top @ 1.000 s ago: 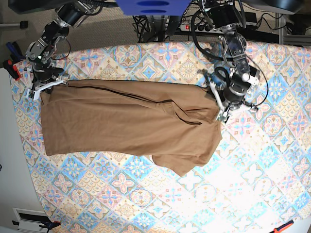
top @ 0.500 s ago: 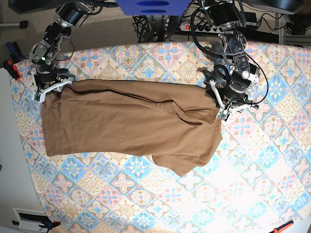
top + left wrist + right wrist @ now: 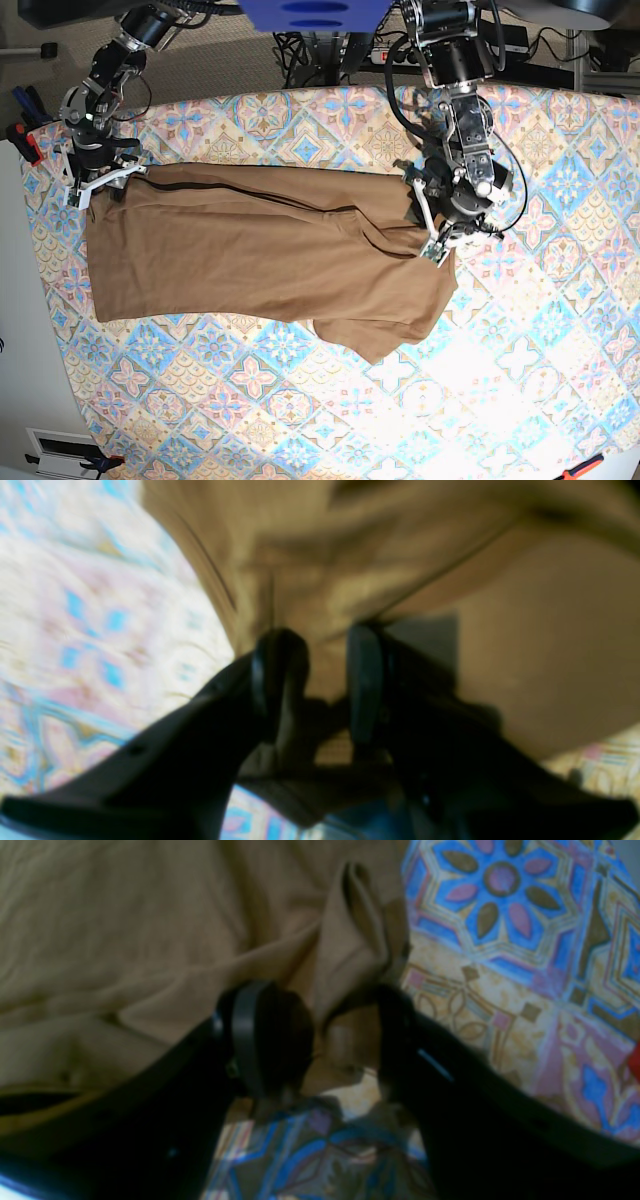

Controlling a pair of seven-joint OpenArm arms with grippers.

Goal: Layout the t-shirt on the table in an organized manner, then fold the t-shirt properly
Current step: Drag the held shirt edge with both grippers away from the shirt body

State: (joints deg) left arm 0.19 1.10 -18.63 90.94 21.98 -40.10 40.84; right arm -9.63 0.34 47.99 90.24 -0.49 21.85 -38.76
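Observation:
The tan-brown t-shirt lies spread lengthwise on the patterned table, with one sleeve pointing toward the front edge. My left gripper hovers at the shirt's right end. In the left wrist view the left gripper has its jaws parted over the t-shirt, pinching nothing. My right gripper is at the shirt's far left corner. The right wrist view shows the right gripper partly open, with a loose upright fold of the t-shirt standing between its fingers.
Red-handled tools lie off the table's left edge and an orange-handled one at the front right corner. Cables and a power strip run behind the table. The table's left edge passes close to the right gripper.
Both grippers have opened and let go of the shirt. The left gripper moved lower over the shirt's right end. The right gripper stayed at the far left corner.

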